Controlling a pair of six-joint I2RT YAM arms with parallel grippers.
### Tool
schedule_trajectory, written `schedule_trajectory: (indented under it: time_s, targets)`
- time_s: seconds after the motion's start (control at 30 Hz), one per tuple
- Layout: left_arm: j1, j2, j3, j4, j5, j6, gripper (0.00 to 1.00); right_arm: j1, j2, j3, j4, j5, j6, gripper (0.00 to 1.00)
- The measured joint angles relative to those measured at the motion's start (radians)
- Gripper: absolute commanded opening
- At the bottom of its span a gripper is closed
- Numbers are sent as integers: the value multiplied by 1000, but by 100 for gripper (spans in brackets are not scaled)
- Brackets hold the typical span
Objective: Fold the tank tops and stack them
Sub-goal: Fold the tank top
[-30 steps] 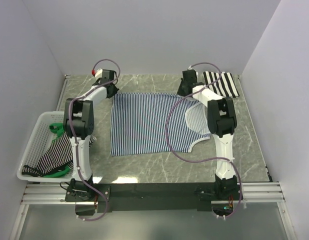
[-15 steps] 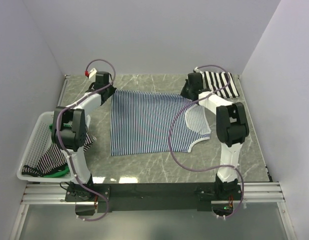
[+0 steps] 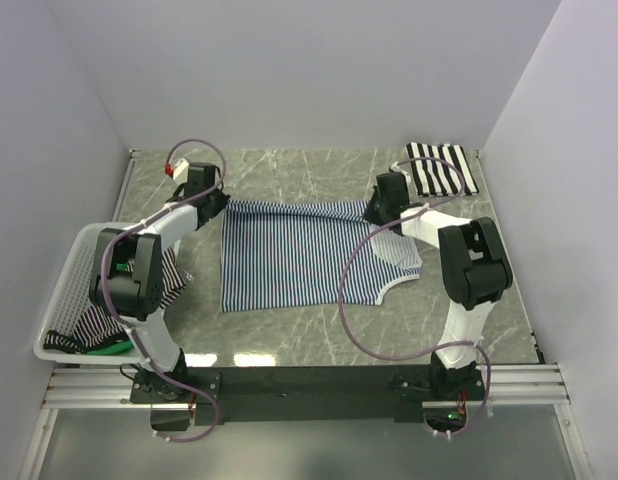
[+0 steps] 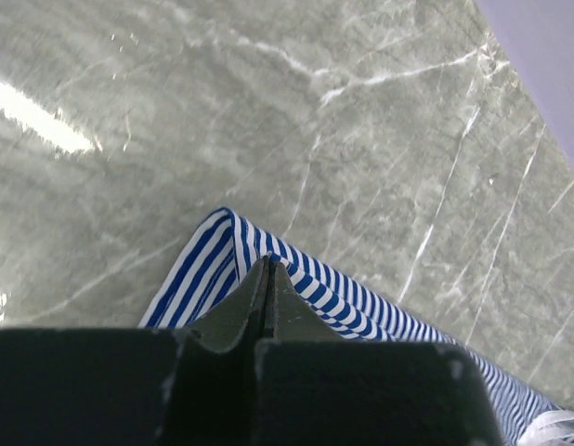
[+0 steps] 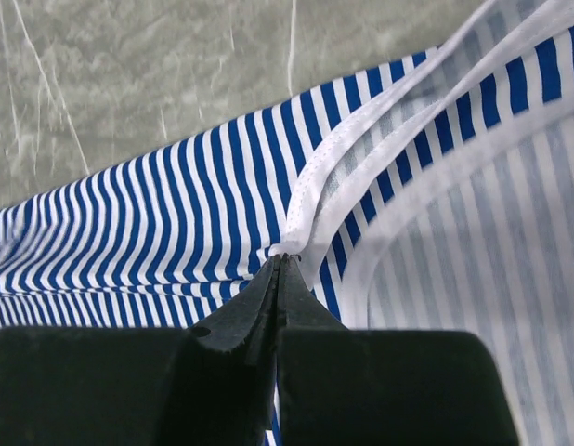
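The navy top (image 3: 289,255) lay spread in the middle of the tabletop (image 3: 299,335), its thin blue-and-white stripes running from the far side to the near and its white-trimmed openings toward the right. Its near part lay flat on the marble; its far edge was gripped at both ends. The left pincer (image 4: 268,279) was clamped on the far-left corner, with striped cloth wrapped round both sides of its closed tips. The right pincer (image 5: 280,265) was clamped on the white trim (image 5: 361,139) at the far-right side, where the trim met the stripes, and the cloth pulled into creases toward that grip.

The black-and-white top (image 3: 441,168) sat folded in the far-right corner of the tabletop, well apart from the navy one. At the left edge stood the basket (image 3: 64,290), with more striped tops (image 3: 107,312) heaped in it, one spilling over its right rim, and something green (image 3: 111,348) at its near end that I could not make out.
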Motion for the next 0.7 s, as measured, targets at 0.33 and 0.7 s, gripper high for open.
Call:
schedule_trajectory:
  time_s: [0.33, 0.7]
  targets:
    - [-18, -67, -100, -41, -17, -49, 0, 16, -128, -129, 60, 20, 32, 0]
    - [-22, -84, -153, -122, -33, -99, 1, 60, -172, -218, 71, 56, 58, 0]
